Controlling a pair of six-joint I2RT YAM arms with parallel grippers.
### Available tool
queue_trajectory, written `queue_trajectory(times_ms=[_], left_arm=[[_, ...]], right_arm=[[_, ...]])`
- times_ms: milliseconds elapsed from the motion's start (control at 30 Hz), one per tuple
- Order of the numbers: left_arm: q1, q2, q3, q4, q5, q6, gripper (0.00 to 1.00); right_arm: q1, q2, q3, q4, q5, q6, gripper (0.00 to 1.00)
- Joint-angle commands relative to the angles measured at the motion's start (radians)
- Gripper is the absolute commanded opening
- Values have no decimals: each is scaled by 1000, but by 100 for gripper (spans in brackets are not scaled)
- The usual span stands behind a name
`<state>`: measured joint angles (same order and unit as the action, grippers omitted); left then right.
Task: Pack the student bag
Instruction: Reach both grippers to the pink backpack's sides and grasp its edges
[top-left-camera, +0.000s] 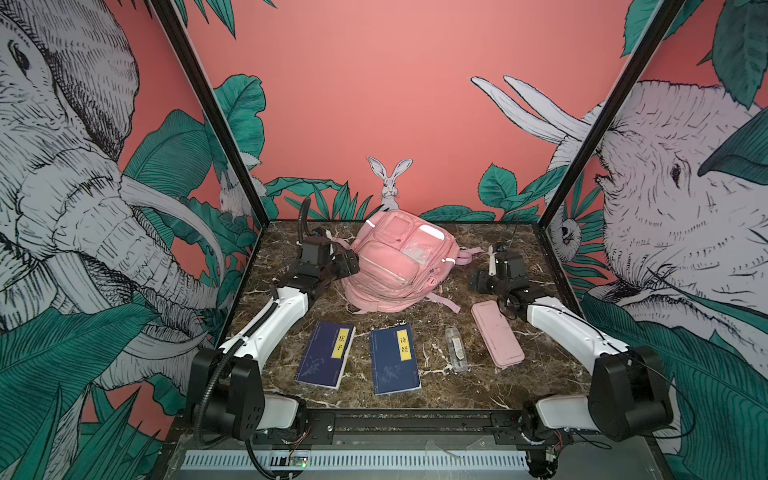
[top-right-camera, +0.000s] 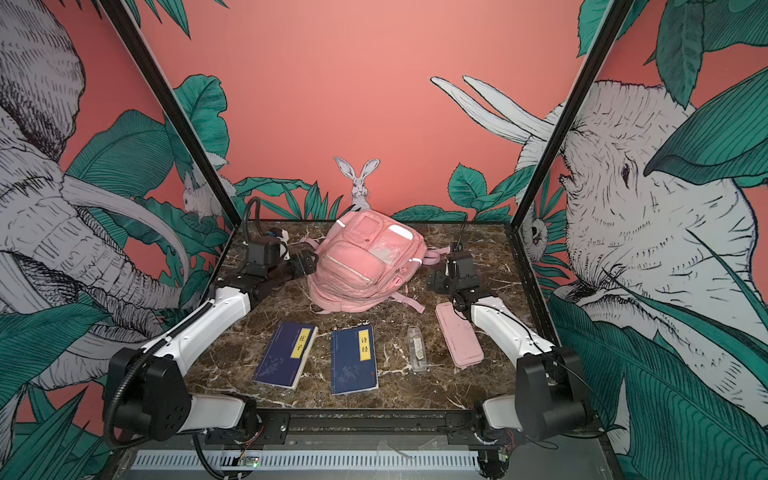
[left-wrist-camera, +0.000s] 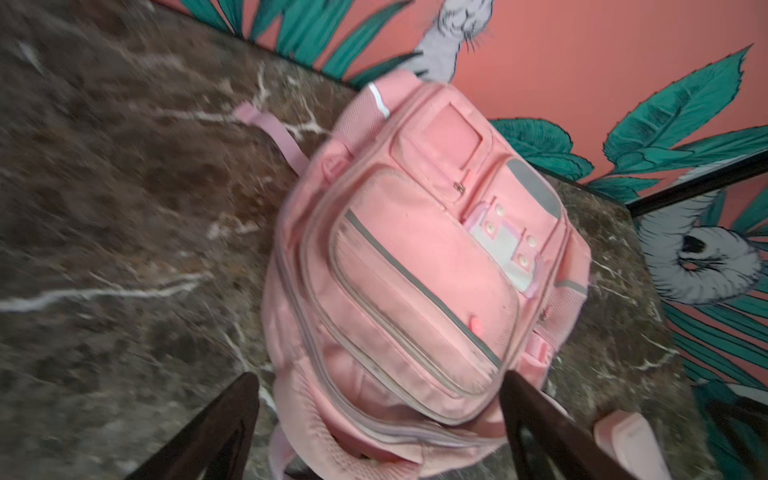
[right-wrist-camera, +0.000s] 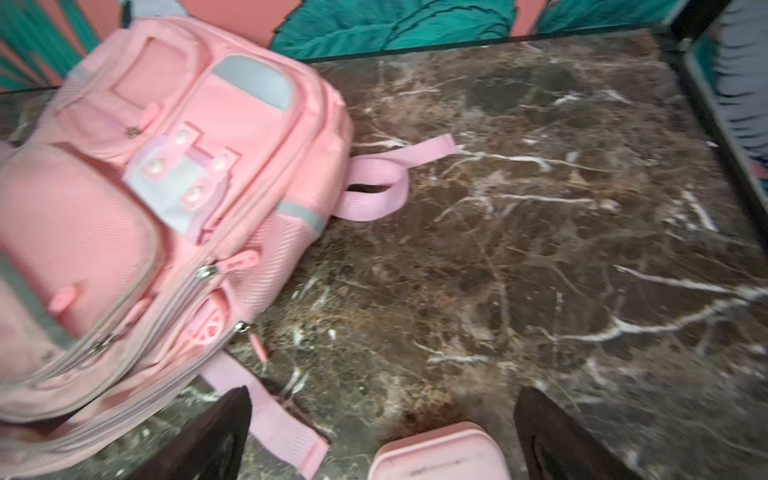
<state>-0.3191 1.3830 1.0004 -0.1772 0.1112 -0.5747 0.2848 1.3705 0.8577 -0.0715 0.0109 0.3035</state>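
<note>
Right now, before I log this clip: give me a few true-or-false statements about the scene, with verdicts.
1. The student bag lies on the table, front pockets up. True.
2. Both blue books are inside the bag. False: they lie on the table in front of it.
3. The left hand is open. True.
4. The right hand grips the pink pencil case. False: it is open and empty; the case lies on the table.
5. A clear case lies between a blue book and the pencil case. True.
</note>
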Motion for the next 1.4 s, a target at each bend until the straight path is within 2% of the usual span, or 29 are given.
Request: queue_trajectory(times_ms=[0, 100, 167, 533, 700, 1100, 1367], left_arm=[[-75, 13, -14, 13, 106, -174, 86], [-122, 21, -55, 122, 120, -321, 83], [-155, 20, -76, 188, 88, -389, 80], [-232, 146, -82, 322, 21, -605, 76], [-252, 209, -67, 362, 9, -649, 76], [-293, 305, -43, 352, 1, -735, 76], [-293, 380, 4, 376, -11, -746, 66]], right_arm=[[49, 46, -10, 104, -178, -12, 89], [100, 102, 0, 112, -167, -7, 86], [124, 132, 1, 120, -146, -10, 85], [157, 259, 47, 110, -125, -43, 67], [159, 238, 18, 133, -74, -48, 65], [160, 264, 43, 81, -33, -107, 64], [159, 282, 56, 69, -29, -127, 59]])
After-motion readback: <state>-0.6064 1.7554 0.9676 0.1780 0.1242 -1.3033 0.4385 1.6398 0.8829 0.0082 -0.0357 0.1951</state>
